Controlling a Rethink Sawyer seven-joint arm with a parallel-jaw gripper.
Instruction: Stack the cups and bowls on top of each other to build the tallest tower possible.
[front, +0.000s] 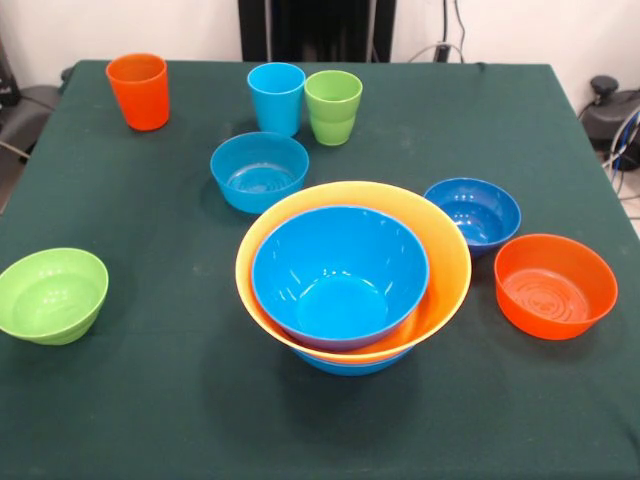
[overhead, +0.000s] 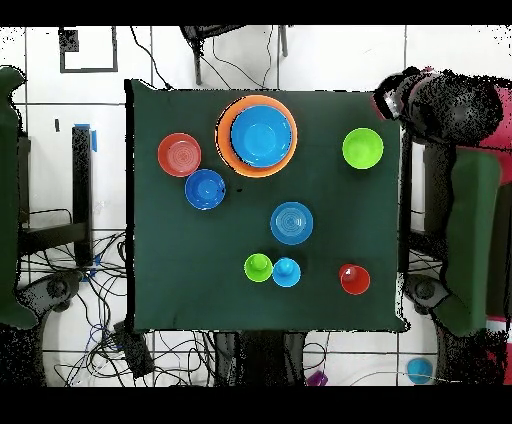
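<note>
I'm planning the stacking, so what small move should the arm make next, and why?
Probably reach for the medium light blue bowl: it stands alone, right side up, just behind the tower, and looks small enough to nest inside the tower's top bowl. The gripper is in view only from overhead.

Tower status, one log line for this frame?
tower: three nested bowls | cups: three, loose, upright | medium light blue bowl, small dark blue, orange, green: unstacked | hand: in overhead view only
</note>
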